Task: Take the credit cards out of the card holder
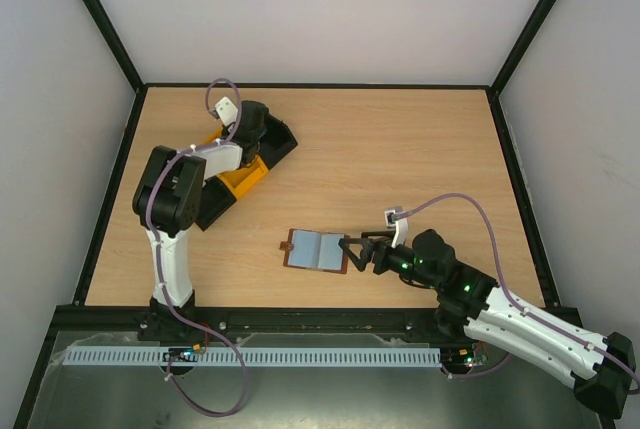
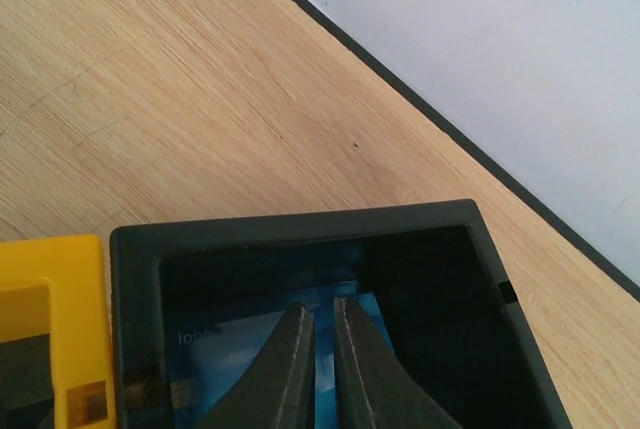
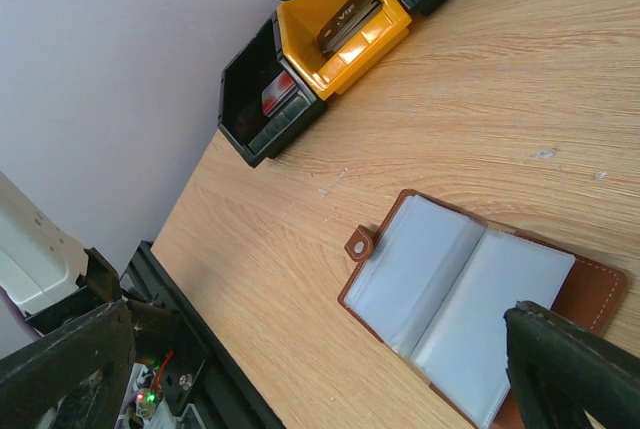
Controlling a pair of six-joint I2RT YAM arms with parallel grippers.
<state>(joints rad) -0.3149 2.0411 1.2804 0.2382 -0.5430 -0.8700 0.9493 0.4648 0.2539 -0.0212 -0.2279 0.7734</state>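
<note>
Evidently our left gripper [image 2: 320,307] hung almost closed, empty, over the blue card [image 2: 230,349] in the black tray [image 2: 300,224]; right gripper [image 1: 350,254] gaped empty at the open wallet [image 1: 315,249]; we judged a straight lift safest.

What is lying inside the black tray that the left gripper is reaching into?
A blue card with pale print lies in the black tray. The left gripper, fingers nearly together, covers the card's middle; the right part is too dark to tell.

The wooden counter [image 1: 400,169] carries the opened card holder [image 1: 317,249]; well apart, up-left of it, lie a yellow tray [image 1: 245,177] and two black trays [image 1: 283,139].
</note>
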